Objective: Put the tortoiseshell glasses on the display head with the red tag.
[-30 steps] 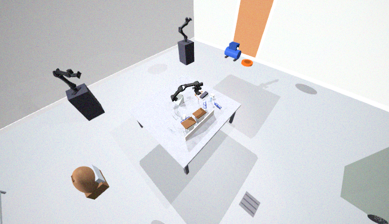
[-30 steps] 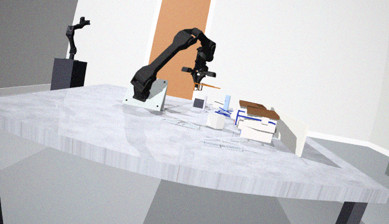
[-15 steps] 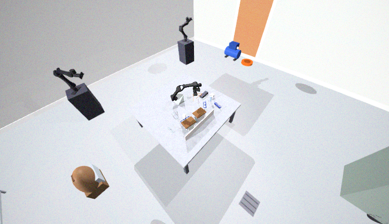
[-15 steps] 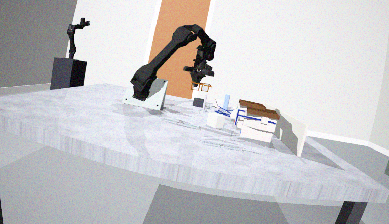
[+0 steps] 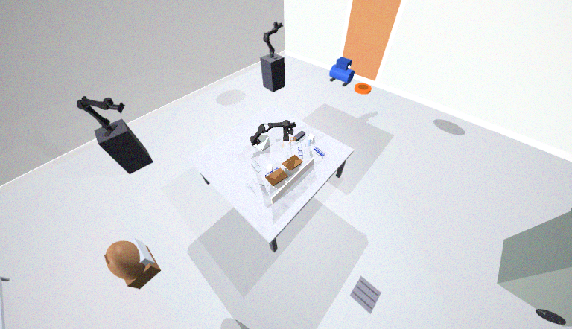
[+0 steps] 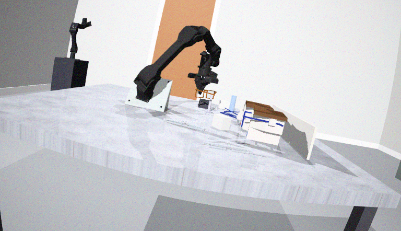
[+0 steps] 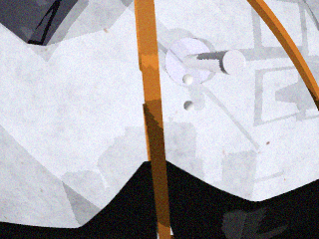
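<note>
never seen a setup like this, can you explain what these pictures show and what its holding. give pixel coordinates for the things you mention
The machine is one black jointed arm (image 5: 272, 125) (image 6: 169, 55) bolted to a table (image 5: 236, 161) (image 6: 97, 128). The top picture looks down from high up, the exterior one looks from beside the table, and the wrist one looks down from the arm's own wrist. On the table are two brown-topped display heads (image 5: 275, 176) (image 6: 266, 110), blue-framed glasses (image 5: 319, 151) and a dark case (image 5: 299, 135) (image 6: 203, 103). The tool (image 6: 200, 93) is closed on orange-brown glasses (image 6: 210, 91) (image 7: 152, 85), held above the table.
</note>
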